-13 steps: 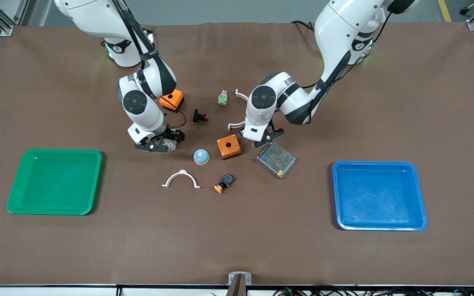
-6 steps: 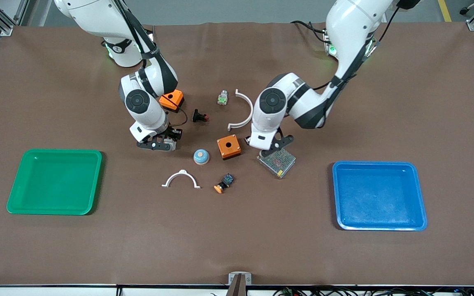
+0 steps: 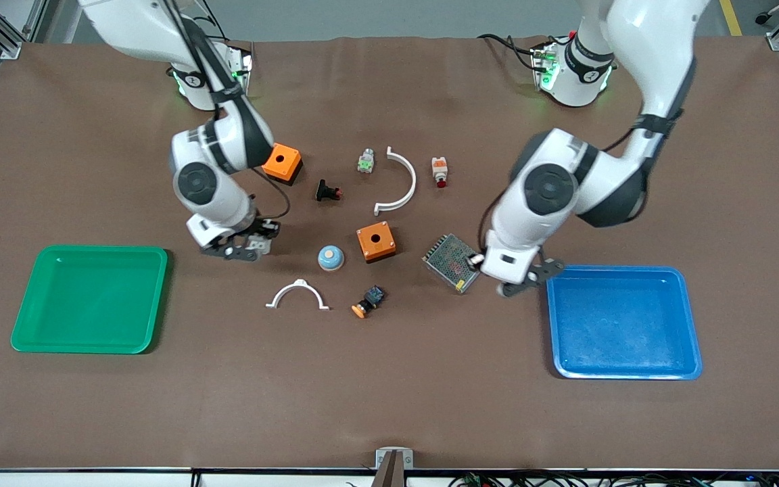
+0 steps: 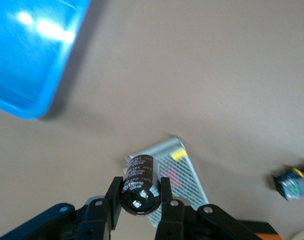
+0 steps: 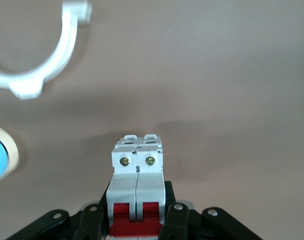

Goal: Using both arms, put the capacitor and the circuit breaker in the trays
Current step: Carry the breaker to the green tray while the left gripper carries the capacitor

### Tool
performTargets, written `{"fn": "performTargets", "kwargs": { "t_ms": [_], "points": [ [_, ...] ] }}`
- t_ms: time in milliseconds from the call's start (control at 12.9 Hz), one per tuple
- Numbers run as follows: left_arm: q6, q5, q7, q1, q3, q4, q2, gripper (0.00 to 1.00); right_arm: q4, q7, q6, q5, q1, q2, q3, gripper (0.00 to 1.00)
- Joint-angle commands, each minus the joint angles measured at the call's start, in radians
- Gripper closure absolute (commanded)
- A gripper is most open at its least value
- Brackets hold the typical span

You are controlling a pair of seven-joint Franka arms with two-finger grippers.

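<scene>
Left gripper (image 4: 139, 212) clamped on small black silver-ended capacitor (image 4: 139, 184); right gripper (image 5: 137, 220) clamped on white-grey red-levered circuit breaker (image 5: 136, 187), both above brown table (image 3: 389, 379).

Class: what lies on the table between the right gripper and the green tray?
Nothing: the front view shows bare table between the right gripper, holding the circuit breaker, and the green tray.

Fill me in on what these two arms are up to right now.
Both arms are carrying parts off the table. The left gripper is shut on the capacitor and hangs over the table beside the blue tray, next to the metal mesh box. The right gripper is shut on the circuit breaker, over the table between the green tray and the blue dome button. Both trays hold nothing yet.
</scene>
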Motion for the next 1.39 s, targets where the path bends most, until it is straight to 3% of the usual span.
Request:
{"fn": "performTargets", "kwargs": {
  "t_ms": [0, 155, 542, 852, 1239, 1316],
  "points": [
    [-0.042, 0.012, 0.138, 0.101, -0.006, -0.004, -0.007, 1.0, 0.209, -0.191, -0.196, -0.004, -0.22, -0.02, 0.012, 1.0],
    [-0.042, 0.022, 0.227, 0.177, -0.006, -0.003, 0.005, 1.0, 0.28, -0.334, -0.203, -0.002, -0.345, 0.006, 0.013, 1.0],
    [-0.03, 0.147, 0.477, 0.355, -0.006, 0.02, 0.091, 0.99, 0.38, -0.593, -0.071, 0.001, -0.549, 0.208, 0.013, 1.0],
    [-0.025, 0.188, 0.56, 0.417, -0.006, 0.101, 0.206, 0.99, 0.383, -0.66, 0.076, -0.005, -0.58, 0.332, 0.013, 1.0],
    [0.013, 0.185, 0.616, 0.438, -0.005, 0.12, 0.265, 0.95, 0.414, -0.655, 0.081, -0.007, -0.569, 0.369, 0.013, 0.99],
    [0.03, 0.185, 0.619, 0.448, -0.005, 0.12, 0.277, 0.94, 0.414, -0.658, 0.081, -0.008, -0.569, 0.373, 0.013, 0.9]
  ]
}}
